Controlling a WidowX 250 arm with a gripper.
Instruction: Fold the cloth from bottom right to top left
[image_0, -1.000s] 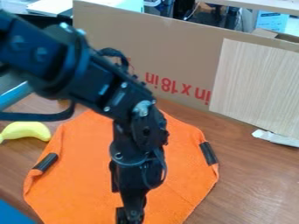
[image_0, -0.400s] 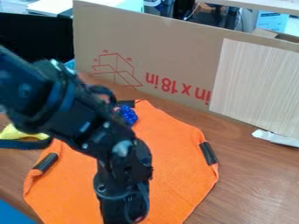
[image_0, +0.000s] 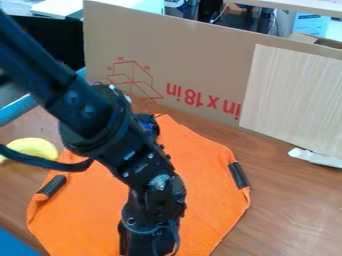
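"Across the desk (image_0: 294, 210), what was the condition of the cloth (image_0: 214, 200)?"

"Spread out, diagonal fold not made. Dark strips sat at its left edge (image_0: 51, 185) and right edge (image_0: 238, 175); I judged them a means of keeping the sides down, though their purpose was unconfirmed."

"And the arm (image_0: 87, 112)?"

"It slanted in from the upper left, over the cloth, with the gripper (image_0: 148, 244) low toward the near side. That placing suited a pick-up at the bottom right, in my assessment."

"State of the gripper?"

"I could not tell how far open it was, or whether it had hold of any fabric."

"Surroundings?"

"A yellow object (image_0: 37, 146) lay left of the cloth, probably outside the fold's path. Cardboard (image_0: 194, 60) stood upright behind, presumably as a screen."
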